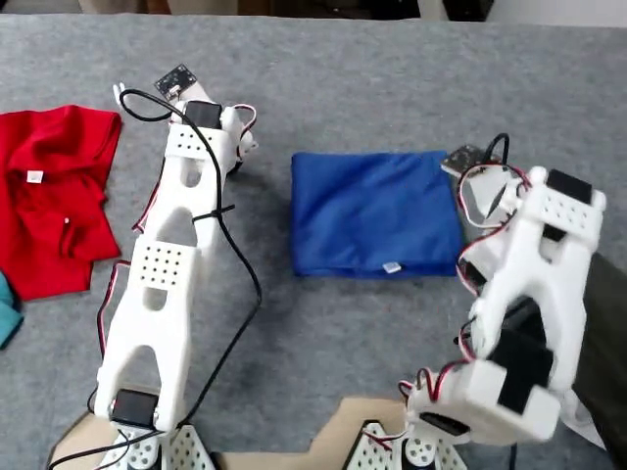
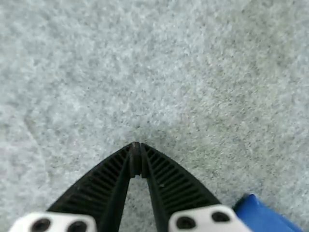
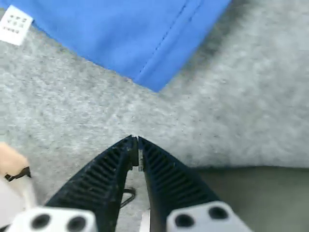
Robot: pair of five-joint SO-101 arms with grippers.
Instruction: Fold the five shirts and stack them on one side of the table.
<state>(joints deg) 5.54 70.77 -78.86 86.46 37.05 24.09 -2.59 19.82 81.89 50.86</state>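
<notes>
Blue shirt (image 1: 375, 225) lies folded into a neat rectangle mid-table, tag (image 1: 392, 267) at its near edge. It sits between the two arms, not on either side. Red shirt (image 1: 54, 196) lies well apart at the left, rumpled and only loosely doubled over. A bit of teal cloth (image 1: 8, 313) shows at the left edge beside it. Grey felt table (image 1: 392, 88).

Left claw (image 2: 135, 147): pinched together, holding nothing, over bare felt just off a corner of the blue shirt. Right claw (image 3: 134, 141): also closed and empty, tips over felt just beside the blue shirt's corner on the other side.

Stage, judged: blue fold looks done and moving it to a stack comes next. Red and teal are not yet folded, and the other shirts cannot be made out.

Risks:
- Both claws are closed. Going into the cloth like that would shove or wrinkle the blue shirt rather than grip it.
- Grabbing only the top layer at a corner would peel the fold open on the lift.
- Dragging across felt likely catches the lower layers and skews the rectangle.
- If one arm lifts earlier or higher than the other, the bundle sags and unrolls.
- The left side is already taken by the loose red shirt. Stacking the blue shirt there risks landing on unfolded cloth, or an arm sweeping red further out of shape.
</notes>
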